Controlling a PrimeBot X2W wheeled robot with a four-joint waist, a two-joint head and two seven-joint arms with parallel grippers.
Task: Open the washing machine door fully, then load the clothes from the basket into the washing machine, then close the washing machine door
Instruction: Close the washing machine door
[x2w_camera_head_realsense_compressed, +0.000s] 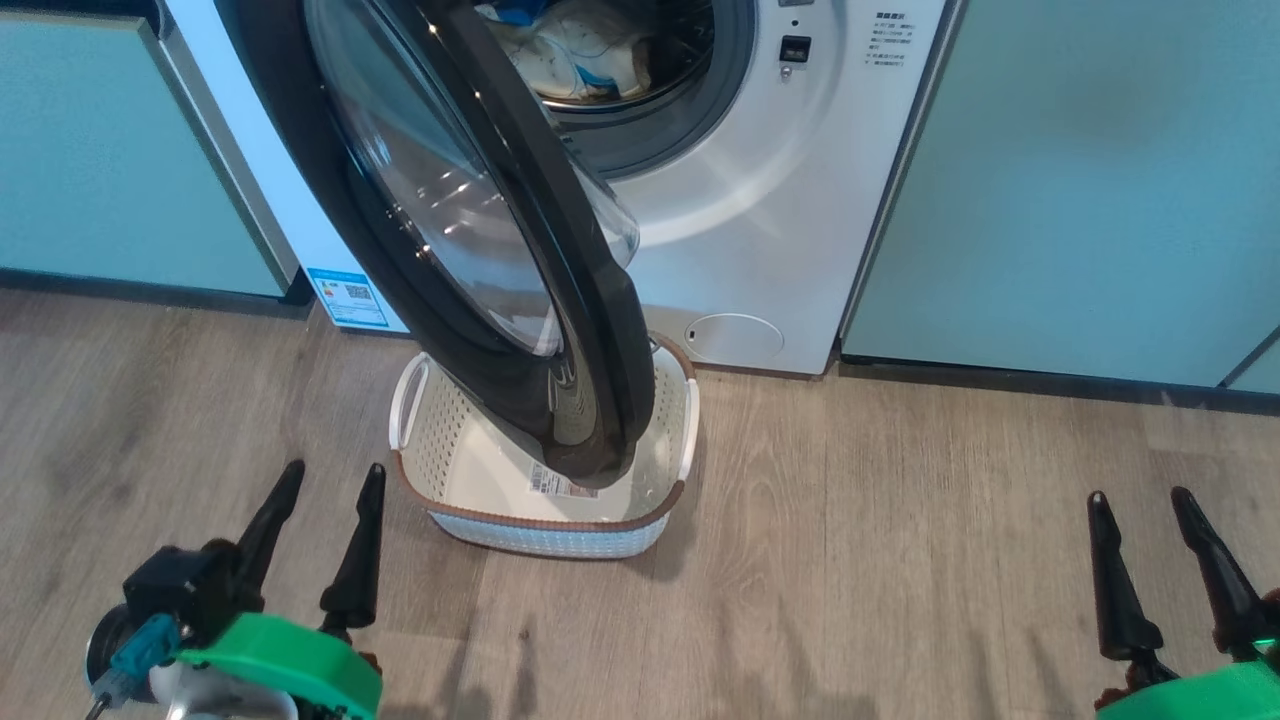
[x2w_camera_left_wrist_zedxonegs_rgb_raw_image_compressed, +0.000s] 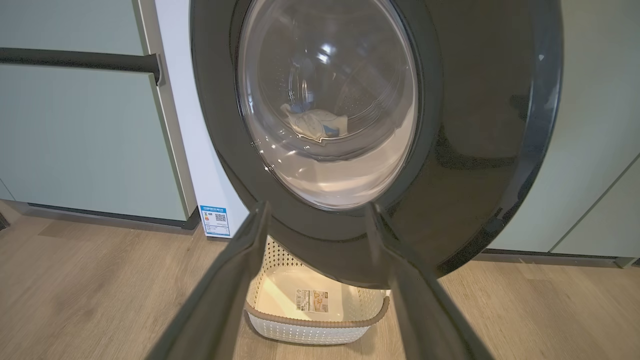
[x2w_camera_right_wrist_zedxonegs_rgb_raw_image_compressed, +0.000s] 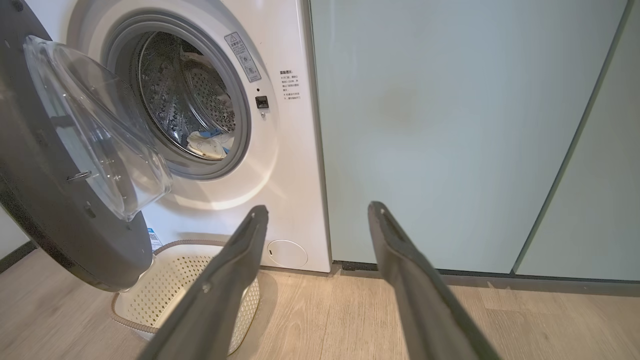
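Note:
The washing machine (x2w_camera_head_realsense_compressed: 760, 210) (x2w_camera_right_wrist_zedxonegs_rgb_raw_image_compressed: 295, 165) stands between pale green cabinets with its round black door (x2w_camera_head_realsense_compressed: 470, 250) (x2w_camera_left_wrist_zedxonegs_rgb_raw_image_compressed: 475, 125) (x2w_camera_right_wrist_zedxonegs_rgb_raw_image_compressed: 55, 200) swung partway out over the basket. Pale yellow clothes with a blue piece (x2w_camera_head_realsense_compressed: 580, 45) (x2w_camera_right_wrist_zedxonegs_rgb_raw_image_compressed: 207, 145) lie inside the steel drum, and show through the door glass (x2w_camera_left_wrist_zedxonegs_rgb_raw_image_compressed: 315, 122). The cream basket (x2w_camera_head_realsense_compressed: 460, 470) (x2w_camera_left_wrist_zedxonegs_rgb_raw_image_compressed: 320, 320) (x2w_camera_right_wrist_zedxonegs_rgb_raw_image_compressed: 175, 280) sits on the floor under the door, with only a label on its bottom. My left gripper (x2w_camera_head_realsense_compressed: 330, 480) (x2w_camera_left_wrist_zedxonegs_rgb_raw_image_compressed: 315, 210) is open, low left of the basket. My right gripper (x2w_camera_head_realsense_compressed: 1140, 500) (x2w_camera_right_wrist_zedxonegs_rgb_raw_image_compressed: 317, 210) is open at the lower right, facing the cabinet.
Pale green cabinets (x2w_camera_head_realsense_compressed: 1080, 190) (x2w_camera_head_realsense_compressed: 110, 150) flank the machine. A dark bar handle (x2w_camera_left_wrist_zedxonegs_rgb_raw_image_compressed: 80, 60) runs across the left cabinet. Wood floor (x2w_camera_head_realsense_compressed: 850, 560) stretches in front.

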